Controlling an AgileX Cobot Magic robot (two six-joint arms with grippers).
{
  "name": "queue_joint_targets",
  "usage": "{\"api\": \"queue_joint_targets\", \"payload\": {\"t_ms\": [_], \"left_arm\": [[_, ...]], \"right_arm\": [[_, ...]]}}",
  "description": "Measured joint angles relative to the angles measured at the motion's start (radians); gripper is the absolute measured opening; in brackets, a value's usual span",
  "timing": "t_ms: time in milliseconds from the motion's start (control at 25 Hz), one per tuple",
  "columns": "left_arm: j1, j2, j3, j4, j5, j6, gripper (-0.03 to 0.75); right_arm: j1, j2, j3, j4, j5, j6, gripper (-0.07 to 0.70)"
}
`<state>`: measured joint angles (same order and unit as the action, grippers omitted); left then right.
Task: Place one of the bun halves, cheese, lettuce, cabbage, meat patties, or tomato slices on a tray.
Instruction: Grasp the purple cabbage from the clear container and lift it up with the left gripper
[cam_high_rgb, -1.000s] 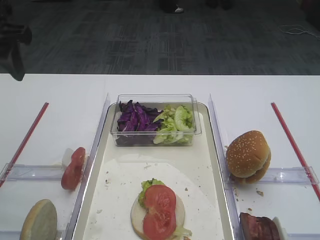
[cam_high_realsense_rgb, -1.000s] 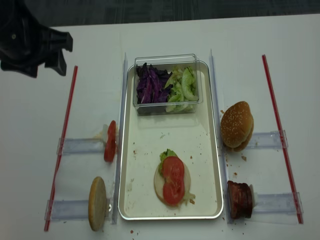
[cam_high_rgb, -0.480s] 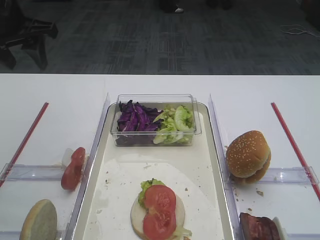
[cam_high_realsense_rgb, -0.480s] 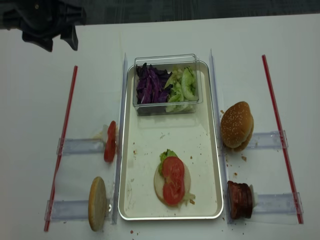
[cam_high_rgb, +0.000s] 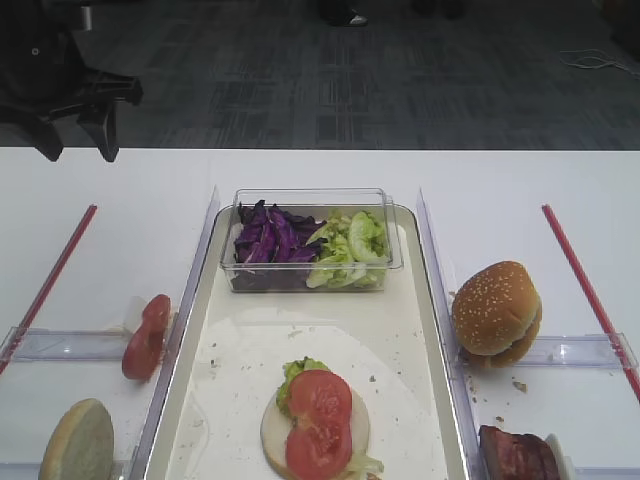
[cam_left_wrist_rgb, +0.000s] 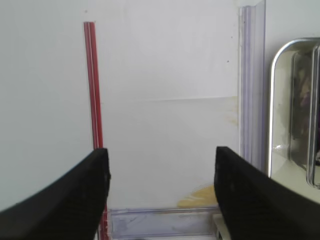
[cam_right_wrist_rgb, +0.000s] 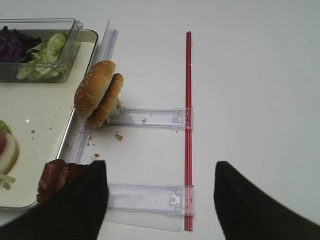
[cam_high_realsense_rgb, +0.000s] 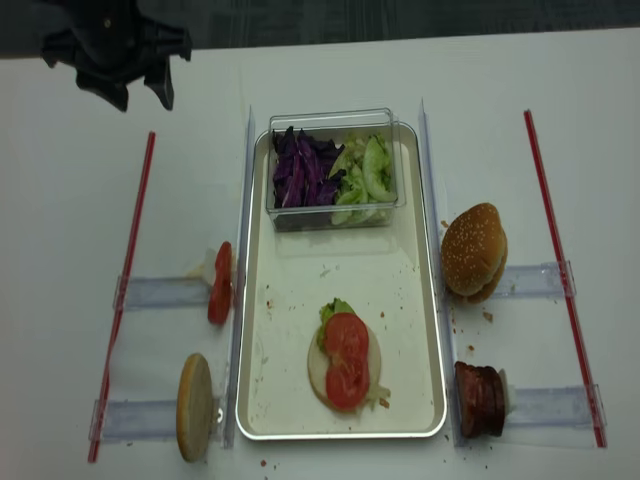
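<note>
The tray (cam_high_realsense_rgb: 262, 385) holds a flat-cut bun half (cam_high_realsense_rgb: 315, 368) topped with lettuce (cam_high_realsense_rgb: 334, 308) and two tomato slices (cam_high_realsense_rgb: 346, 360). Left of the tray, another tomato slice (cam_high_realsense_rgb: 221, 283) and a pale bun half (cam_high_realsense_rgb: 195, 406) lean on rails. To its right are a sesame bun (cam_high_realsense_rgb: 474, 250) and meat patties (cam_high_realsense_rgb: 481, 398). My left gripper (cam_high_realsense_rgb: 142, 98) hangs open and empty over the table's far left. My right gripper (cam_right_wrist_rgb: 160, 200) is open over a rail, beside the patties (cam_right_wrist_rgb: 56, 176). Cheese is out of view.
A clear tub (cam_high_realsense_rgb: 332, 170) of shredded purple leaves and green leaves stands at the tray's far end. Clear rails (cam_high_realsense_rgb: 160, 292) and red strips (cam_high_realsense_rgb: 130, 250) flank the tray. Crumbs lie near the sesame bun. A pale yellow smear (cam_left_wrist_rgb: 200, 196) marks the table.
My left gripper has moved to the right along the table's far edge, still open. The food and the tray have not moved.
</note>
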<state>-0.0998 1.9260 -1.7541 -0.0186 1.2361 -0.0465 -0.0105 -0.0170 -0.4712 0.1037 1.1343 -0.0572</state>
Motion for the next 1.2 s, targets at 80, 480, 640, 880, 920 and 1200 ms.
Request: {"api": "queue_joint_targets", "payload": {"t_ms": [80, 480, 640, 880, 920, 1200], "left_arm": [[0.0, 0.024, -0.02, -0.002, 0.0, 0.0, 0.424], [0.0, 0.122, -0.13, -0.045, 0.0, 0.013, 0.418], [0.0, 0.147, -0.152, -0.056, 0.0, 0.013, 0.418], [0.0, 0.174, -0.156, -0.058, 0.0, 0.013, 0.418], [0.0, 0.174, -0.156, -0.06, 0.0, 0.013, 0.418], [0.0, 0.174, -0.161, -0.1, 0.0, 0.032, 0.414]], "right_arm": [[0.0, 0.0, 0.0, 0.0, 0.0, 0.0, 0.468], [0.0, 0.0, 0.0, 0.0, 0.0, 0.0, 0.468], [0.0, 0.0, 0.0, 0.0, 0.0, 0.0, 0.468], [0.0, 0.0, 0.0, 0.0, 0.0, 0.0, 0.468], [0.0, 0.0, 0.0, 0.0, 0.0, 0.0, 0.468], [0.0, 0.0, 0.0, 0.0, 0.0, 0.0, 0.468]]}}
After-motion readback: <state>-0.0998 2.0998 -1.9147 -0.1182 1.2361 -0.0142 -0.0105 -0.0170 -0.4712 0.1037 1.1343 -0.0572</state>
